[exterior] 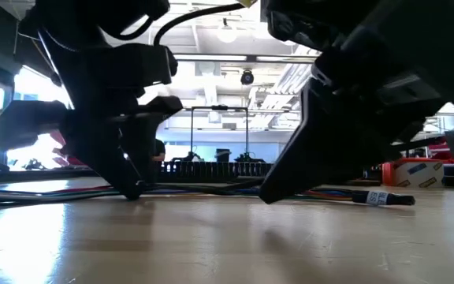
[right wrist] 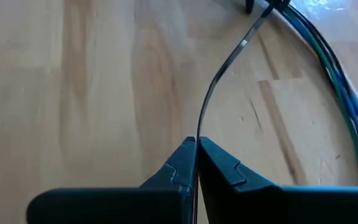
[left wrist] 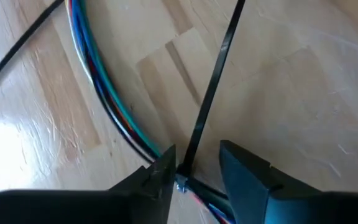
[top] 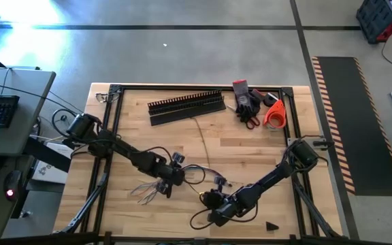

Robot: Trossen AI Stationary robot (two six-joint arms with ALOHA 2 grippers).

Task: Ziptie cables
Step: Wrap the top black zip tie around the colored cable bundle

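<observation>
Blue, red and green cables (left wrist: 95, 74) curve across the wooden desk (left wrist: 291, 81) between the left hand's (left wrist: 196, 177) parted fingers, while the right hand (right wrist: 196, 163) nearby pinches a black ziptie (right wrist: 219, 78).

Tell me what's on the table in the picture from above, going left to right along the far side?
Black slotted duct → black glove → red-handled scissors → orange tape roll.
</observation>
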